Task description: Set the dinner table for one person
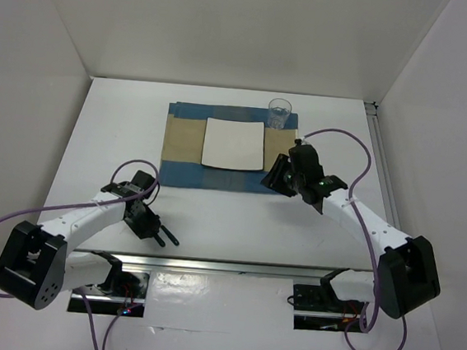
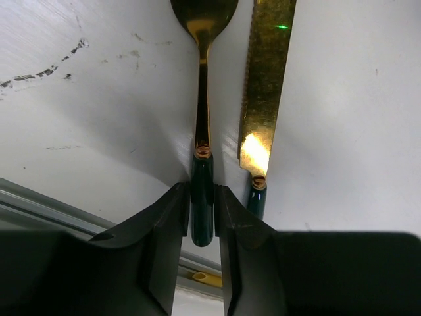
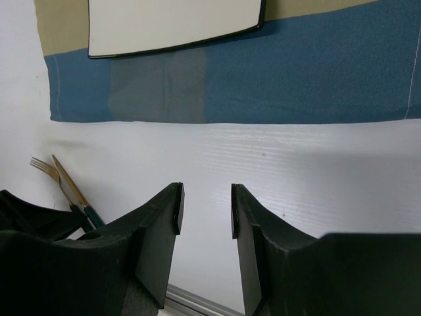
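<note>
The white dinner table (image 1: pixel 237 225) carries a blue-and-tan placemat (image 1: pixel 182 149) with a square white plate (image 1: pixel 233 144) on it. My left gripper (image 1: pixel 155 232) is low near the front edge. In the left wrist view it (image 2: pixel 202 194) is shut on the dark green handle of a gold fork (image 2: pixel 202 99). A gold knife (image 2: pixel 263 79) with a green handle lies just right of the fork. My right gripper (image 1: pixel 276 179) is open and empty over bare table by the placemat's near right corner; its wrist view (image 3: pixel 205 197) shows the fork (image 3: pixel 41 164) and knife (image 3: pixel 66 176) far left.
A clear drinking glass (image 1: pixel 279 113) stands at the placemat's far right corner. A metal rail (image 1: pixel 233 266) runs along the table's near edge, close behind the left gripper. White walls enclose the table on three sides. The placemat (image 3: pixel 296 72) and plate (image 3: pixel 171 23) lie ahead of the right gripper.
</note>
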